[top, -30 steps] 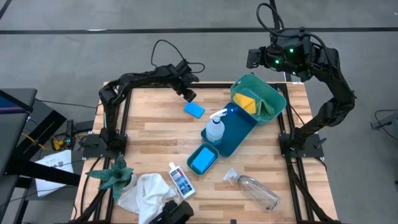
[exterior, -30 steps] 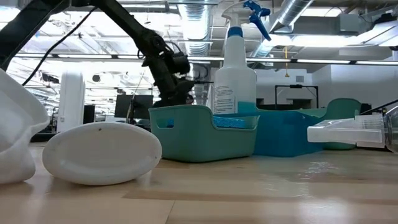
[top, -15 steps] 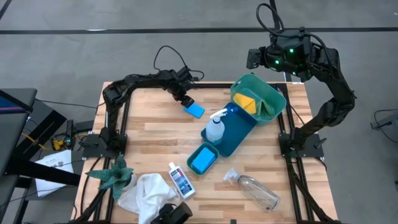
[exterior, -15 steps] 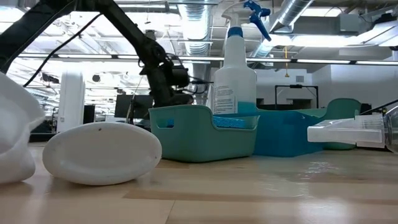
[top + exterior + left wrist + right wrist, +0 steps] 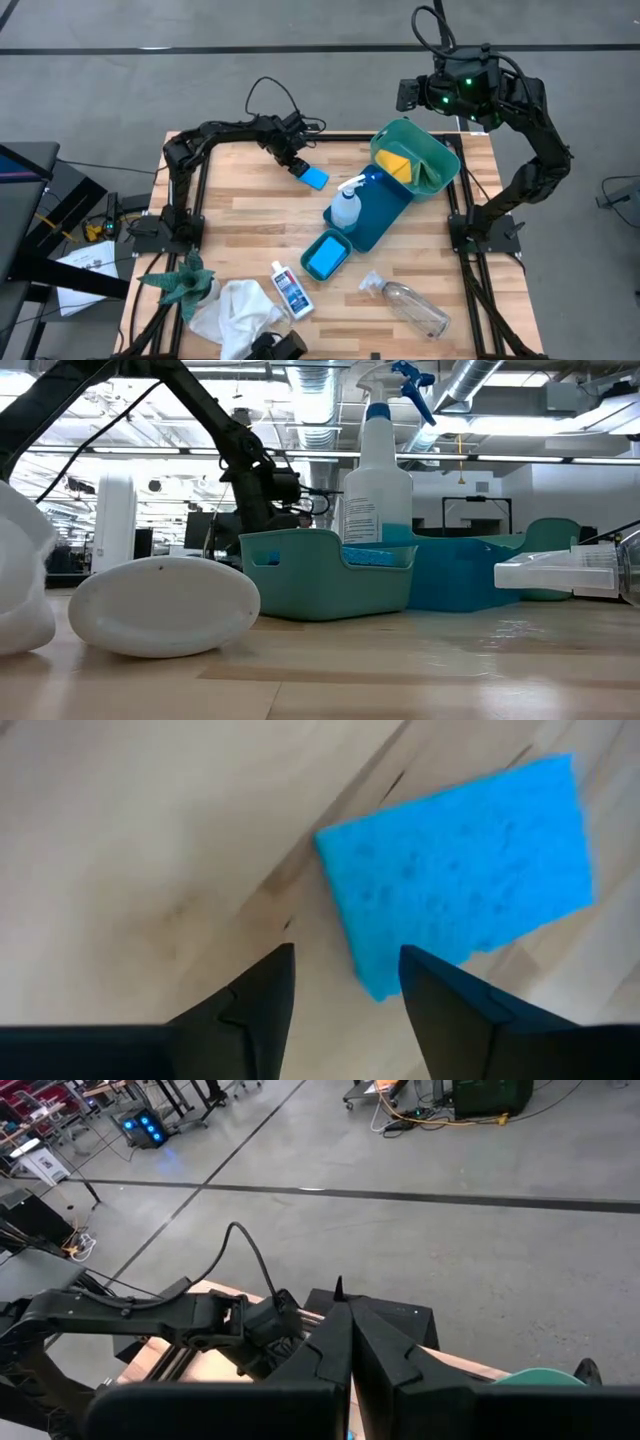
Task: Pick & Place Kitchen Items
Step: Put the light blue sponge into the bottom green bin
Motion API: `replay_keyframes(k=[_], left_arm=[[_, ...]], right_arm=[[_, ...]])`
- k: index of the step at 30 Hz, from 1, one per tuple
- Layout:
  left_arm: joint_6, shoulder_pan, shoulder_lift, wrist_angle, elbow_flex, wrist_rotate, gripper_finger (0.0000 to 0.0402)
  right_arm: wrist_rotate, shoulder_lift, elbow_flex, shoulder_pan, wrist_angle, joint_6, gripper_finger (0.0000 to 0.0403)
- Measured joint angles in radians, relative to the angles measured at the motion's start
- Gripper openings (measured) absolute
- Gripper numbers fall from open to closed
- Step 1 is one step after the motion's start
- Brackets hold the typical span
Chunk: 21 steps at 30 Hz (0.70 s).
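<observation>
**Left gripper low over a blue sponge**

At the lower edge of the high view lie a white cloth (image 5: pixel 236 305), a small white bottle (image 5: pixel 291 291) and a clear bottle (image 5: pixel 412 307). Mid-frame, a teal tub (image 5: pixel 326 258) holds one sponge, with the spray bottle (image 5: pixel 345 207) just above it. Upper centre, the left gripper (image 5: pixel 292 163) sits beside a loose blue sponge (image 5: pixel 313 178), fingers (image 5: pixel 262 995) parted, gripping nothing. Upper right, the right gripper (image 5: pixel 418 94) hangs closed and empty beyond the table.

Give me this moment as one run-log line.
left gripper: open, low over table beside blue sponge, not gripping | right gripper: shut, raised beyond table's far edge, waiting
</observation>
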Motion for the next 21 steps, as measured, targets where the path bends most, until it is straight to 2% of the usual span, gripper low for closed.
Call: replay_keyframes(k=[5,10,18,21], left_arm=[[-0.022,-0.020,-0.004,-0.024,-0.043,-0.090,0.0164],[-0.027,-0.033,-0.055,-0.097,-0.104,-0.100,0.0154],[-0.142,-0.038,-0.300,-0.085,-0.270,-0.108,0.0152],[-0.233,-0.038,-0.398,-0.017,-0.339,-0.092,0.0152]], right_arm=[[0.000,0.000,0.000,0.000,0.000,-0.003,0.0001],[0.000,0.000,0.000,0.000,-0.001,-0.003,0.0001],[0.000,0.000,0.000,0.000,-0.001,-0.026,0.0001],[0.000,0.000,0.000,-0.003,0.000,-0.027,0.0001]])
